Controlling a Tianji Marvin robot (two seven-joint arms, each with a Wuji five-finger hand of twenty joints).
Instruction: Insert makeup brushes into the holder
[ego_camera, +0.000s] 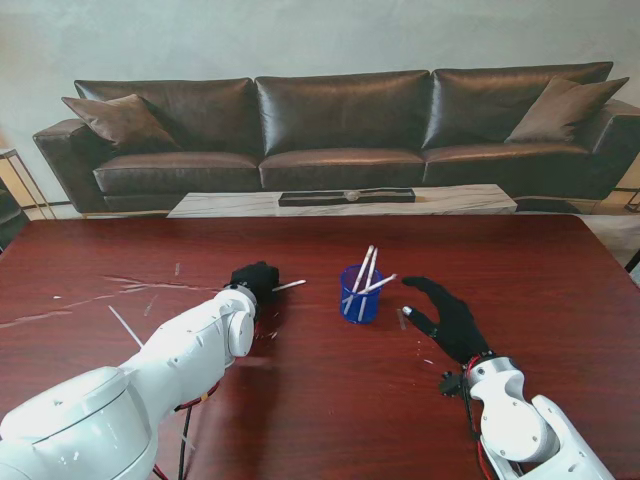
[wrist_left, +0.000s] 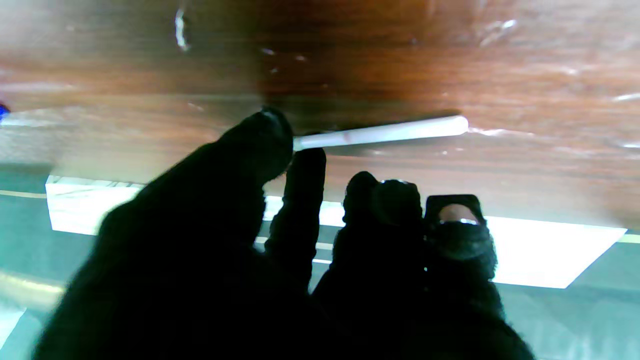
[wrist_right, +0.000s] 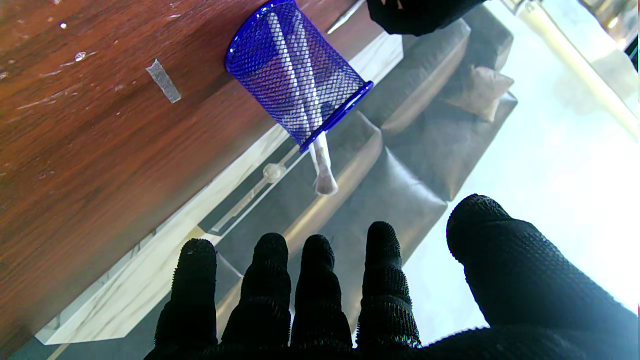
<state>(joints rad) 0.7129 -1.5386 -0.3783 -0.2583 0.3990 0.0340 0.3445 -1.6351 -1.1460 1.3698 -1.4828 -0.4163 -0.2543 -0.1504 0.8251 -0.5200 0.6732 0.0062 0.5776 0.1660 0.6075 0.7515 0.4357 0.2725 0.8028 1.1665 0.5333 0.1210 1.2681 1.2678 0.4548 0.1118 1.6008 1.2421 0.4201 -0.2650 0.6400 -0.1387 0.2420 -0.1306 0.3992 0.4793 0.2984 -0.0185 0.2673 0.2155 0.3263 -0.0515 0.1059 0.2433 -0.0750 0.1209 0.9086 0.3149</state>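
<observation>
The left hand (ego_camera: 256, 279) sits at about nine o'clock from the blue mesh holder (ego_camera: 359, 294), its thumb and forefinger pinching one end of a white brush (ego_camera: 289, 286) that lies low against the table (ego_camera: 560, 270), the free end pointing toward the holder. The right hand (ego_camera: 445, 315) rests at about three o'clock of the holder, fingers straight, close side by side, thumb apart, holding nothing.

The grip looks thin to me: held by its tip, the brush could swivel or slip as it lifts. The holder is light mesh and unsteadied, so a low brush tip catching the rim might tip it.

I count one holder, three brushes leaning inside it, and one brush in the pinch.
</observation>
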